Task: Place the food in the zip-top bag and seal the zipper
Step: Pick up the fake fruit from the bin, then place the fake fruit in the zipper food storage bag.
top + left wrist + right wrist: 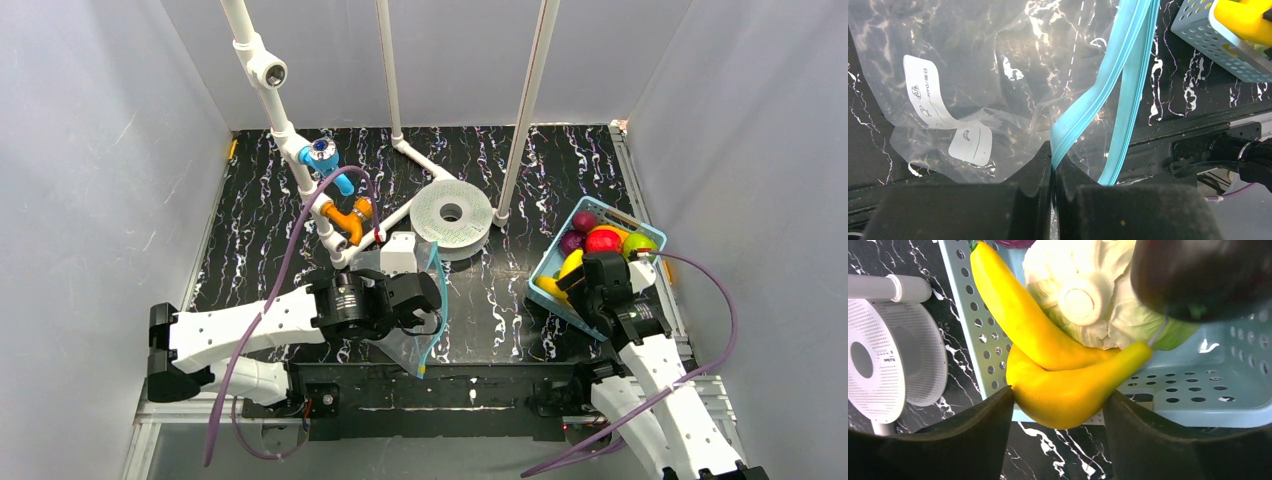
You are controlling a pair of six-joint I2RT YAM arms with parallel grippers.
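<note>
Tightly clamps zipper of bag in left gripper.
Straddles banana at basket rim with right gripper, fingers at both flanks; cannot tell whether gripped.

Zip-top bag sits left of centre on the table, near its front edge. The zipper runs along the bag's right side, pinched in the left gripper. Reel lies behind the bag. Basket at right holds the food. Banana overhangs the basket's near-left rim, between the right gripper fingers, touching both.
</note>
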